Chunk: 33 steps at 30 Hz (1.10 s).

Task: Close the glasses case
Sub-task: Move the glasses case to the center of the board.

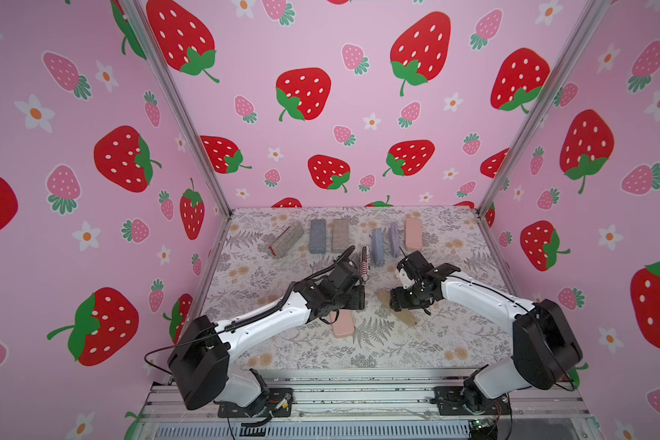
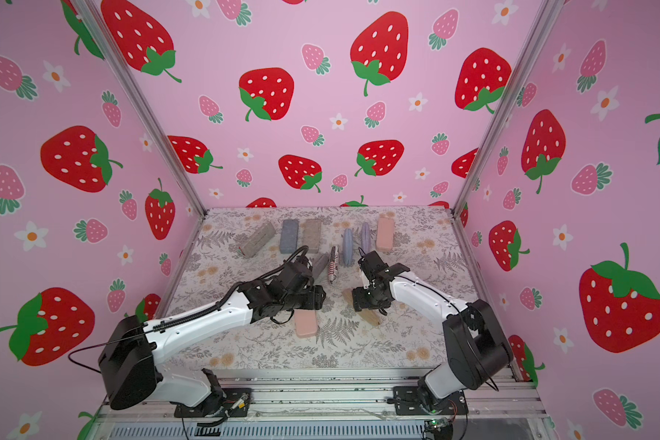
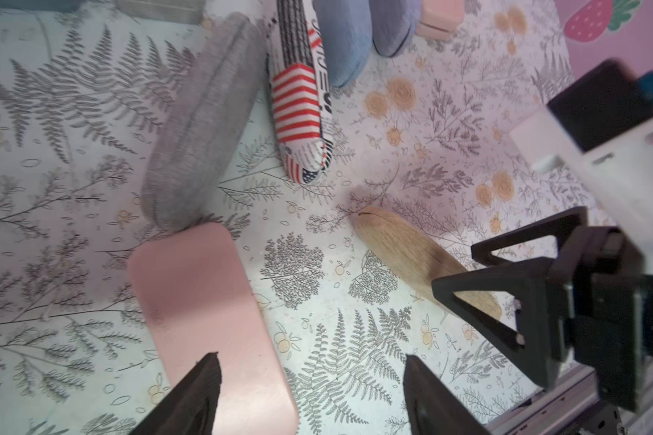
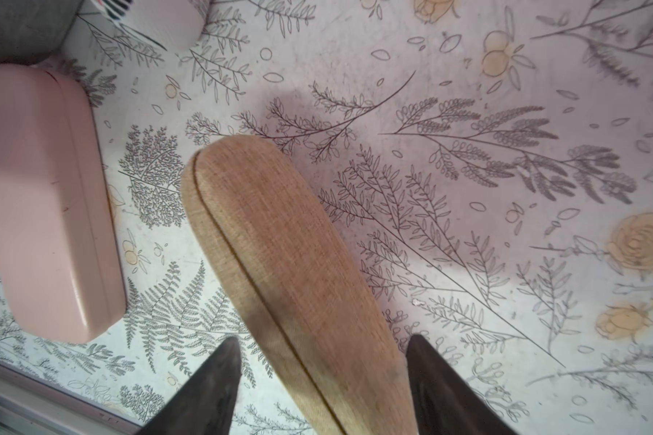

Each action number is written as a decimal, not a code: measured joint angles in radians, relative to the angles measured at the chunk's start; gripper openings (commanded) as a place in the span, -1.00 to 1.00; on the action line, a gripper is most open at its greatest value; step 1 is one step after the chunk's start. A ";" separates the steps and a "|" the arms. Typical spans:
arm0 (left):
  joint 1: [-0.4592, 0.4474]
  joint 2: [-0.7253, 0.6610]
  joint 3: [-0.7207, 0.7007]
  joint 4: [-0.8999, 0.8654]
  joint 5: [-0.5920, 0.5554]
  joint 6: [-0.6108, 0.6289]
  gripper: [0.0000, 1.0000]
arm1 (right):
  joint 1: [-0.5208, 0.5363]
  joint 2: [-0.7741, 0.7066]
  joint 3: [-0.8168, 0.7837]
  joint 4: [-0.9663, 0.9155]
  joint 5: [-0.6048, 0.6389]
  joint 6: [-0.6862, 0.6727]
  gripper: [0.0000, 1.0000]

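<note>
Right wrist: tan glasses case (image 4: 291, 263) shut — right end effector (image 4: 323, 339) wide astride it, left end effector (image 3: 310, 357) wide.

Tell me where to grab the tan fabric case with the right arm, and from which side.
Grip the tan case across its short width, about mid-length, coming straight down from above. It lies flat, long and rounded, with the seam running lengthwise, so its two long sides give the jaws opposed faces. The right gripper hovers open astride it, roughly in line. The rounded ends would likely slip.
</note>
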 measured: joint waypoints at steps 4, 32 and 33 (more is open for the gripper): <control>0.066 -0.098 -0.064 -0.016 -0.005 0.000 0.56 | 0.003 0.063 0.023 -0.003 0.008 -0.010 0.26; 0.498 -0.280 -0.154 -0.121 0.090 0.080 0.65 | -0.057 0.434 0.473 -0.119 0.195 0.090 -0.29; 0.514 -0.274 -0.154 -0.122 0.095 0.084 0.65 | -0.061 0.446 0.491 -0.124 0.198 0.093 -0.29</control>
